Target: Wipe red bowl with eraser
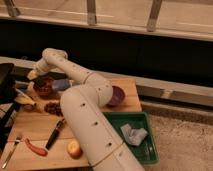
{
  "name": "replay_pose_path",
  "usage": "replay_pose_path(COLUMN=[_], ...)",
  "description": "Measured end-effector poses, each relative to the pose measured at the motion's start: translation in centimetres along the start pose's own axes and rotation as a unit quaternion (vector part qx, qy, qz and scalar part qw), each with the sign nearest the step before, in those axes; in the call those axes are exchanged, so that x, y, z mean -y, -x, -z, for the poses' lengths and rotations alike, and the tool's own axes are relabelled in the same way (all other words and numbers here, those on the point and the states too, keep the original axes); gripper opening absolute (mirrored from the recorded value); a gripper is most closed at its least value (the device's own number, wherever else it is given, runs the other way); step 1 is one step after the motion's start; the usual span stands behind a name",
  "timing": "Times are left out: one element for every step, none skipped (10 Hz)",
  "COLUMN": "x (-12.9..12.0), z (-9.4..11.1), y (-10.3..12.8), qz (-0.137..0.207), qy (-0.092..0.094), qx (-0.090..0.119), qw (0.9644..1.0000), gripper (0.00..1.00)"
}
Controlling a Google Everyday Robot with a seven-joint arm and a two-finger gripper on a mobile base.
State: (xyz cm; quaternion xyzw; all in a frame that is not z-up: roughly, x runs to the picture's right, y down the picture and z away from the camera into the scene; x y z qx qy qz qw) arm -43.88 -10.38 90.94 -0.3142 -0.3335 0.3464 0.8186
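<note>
The red bowl (44,86) is small, glossy and red-brown, and sits on the wooden table (35,125) at its far left. My gripper (33,75) hangs from the white arm (82,100) just above the bowl's far-left rim. A pale tan tip shows at the gripper; I cannot tell whether it is the eraser. The arm hides part of the table behind the bowl.
A larger maroon-purple bowl (118,96) stands right of the arm. A blue object (62,84) lies beside the red bowl. A dark cluster (52,107), knife (54,134), apple (74,148), red piece (36,148) and fork (10,152) lie in front. A green tray (147,150) holds a cloth (132,134).
</note>
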Motion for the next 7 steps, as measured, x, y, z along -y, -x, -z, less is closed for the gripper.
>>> replay_pose_path(x=[-0.5,-0.7,-0.8,-0.6,0.0,0.6,1.7], z=[0.1,0.5,1.2,2.0,2.7,3.0,3.4], y=[-0.1,-0.3,-0.5,-0.7,-1.0,-1.0,-1.2], qz=[0.001,0.0,-0.002,-0.005,-0.011,-0.016,-0.03], qy=[0.002,0.0,-0.005,-0.012,-0.018,-0.022,-0.024], qx=[0.0,-0.001,-0.002,-0.002,0.001,0.006,0.016], qw=[1.0,1.0,1.0,0.9999,0.9998,0.9996,0.9991], gripper=[0.0,0.0,0.0,0.0,0.0,0.0,0.0])
